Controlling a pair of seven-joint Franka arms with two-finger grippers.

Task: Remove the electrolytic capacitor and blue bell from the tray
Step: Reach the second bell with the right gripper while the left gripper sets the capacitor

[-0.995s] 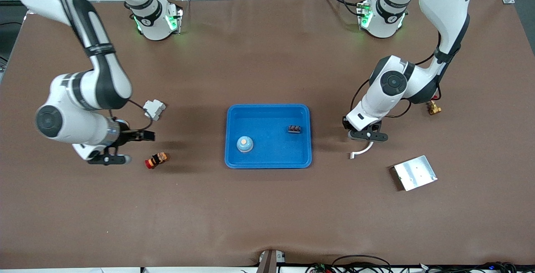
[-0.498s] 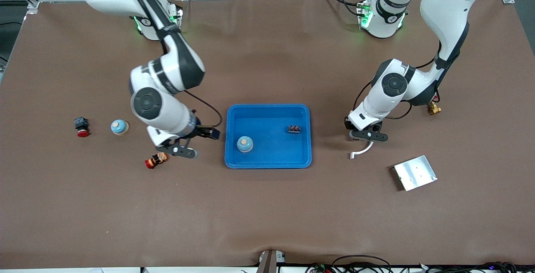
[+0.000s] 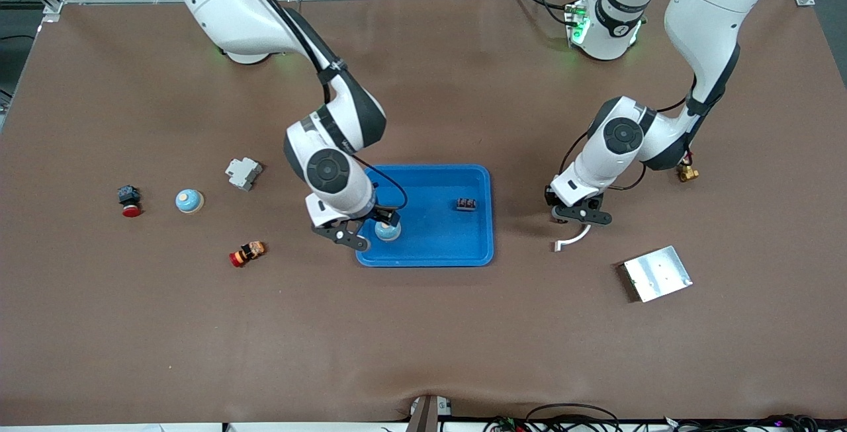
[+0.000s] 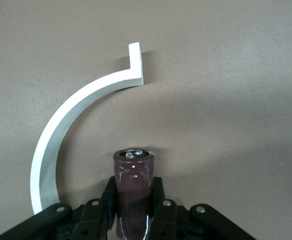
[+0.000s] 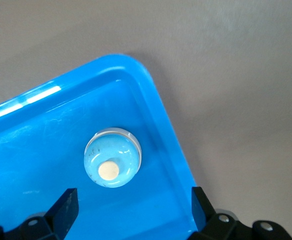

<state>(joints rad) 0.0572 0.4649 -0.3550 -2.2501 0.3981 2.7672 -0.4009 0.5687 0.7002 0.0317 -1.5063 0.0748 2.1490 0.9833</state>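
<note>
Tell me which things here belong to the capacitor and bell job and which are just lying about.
Job: capacitor held by the left gripper; bell in the blue tray under the open right gripper.

Lying about: second bell, curved white piece, metal plate, red button.

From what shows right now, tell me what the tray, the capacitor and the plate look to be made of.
Tray: glossy blue plastic, judging by the bright streaks along its rim and rounded moulded corners.
Capacitor, in the left gripper: dark maroon sleeve with a sheen, probably plastic film; silvery, likely metal terminals on its end.
Plate: flat, pale grey, shiny, square-edged; probably aluminium.
</note>
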